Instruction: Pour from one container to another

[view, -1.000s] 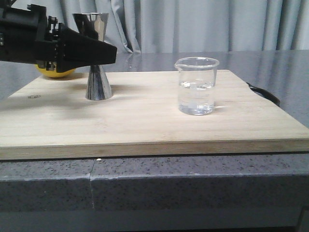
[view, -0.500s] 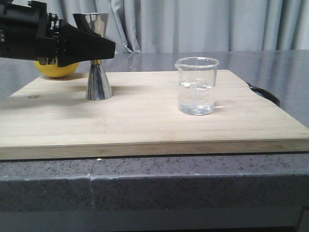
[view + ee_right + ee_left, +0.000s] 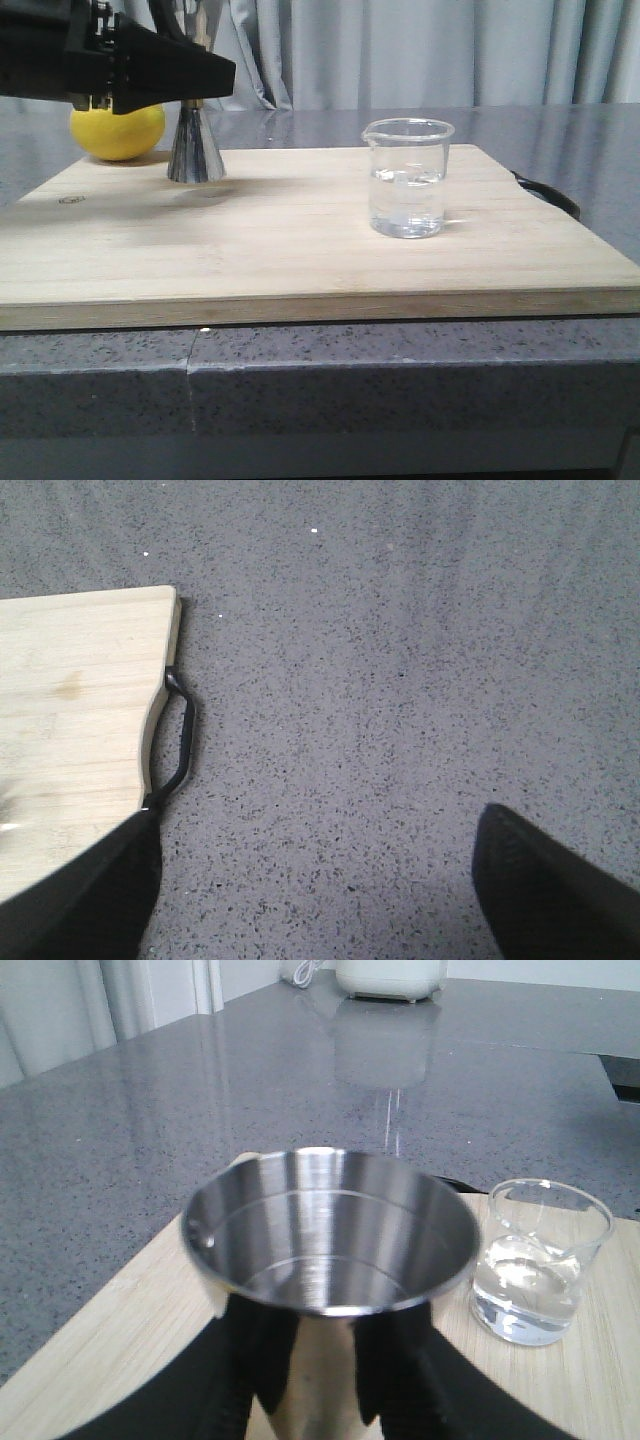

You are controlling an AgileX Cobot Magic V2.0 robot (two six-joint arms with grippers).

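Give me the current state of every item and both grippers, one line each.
jigger: upright, lifted off the board, cup empty.
beaker: upright on the board, about half full of clear liquid.
left gripper: shut on the jigger's waist.
right gripper: open, holding nothing, over the countertop.
lemon: resting behind the board.

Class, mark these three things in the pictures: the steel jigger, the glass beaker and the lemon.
steel jigger (image 3: 330,1222), left wrist view, inner wall of its upper cup.
glass beaker (image 3: 406,185), front view, middle of its clear wall.
lemon (image 3: 120,134), front view, its yellow skin below the arm.
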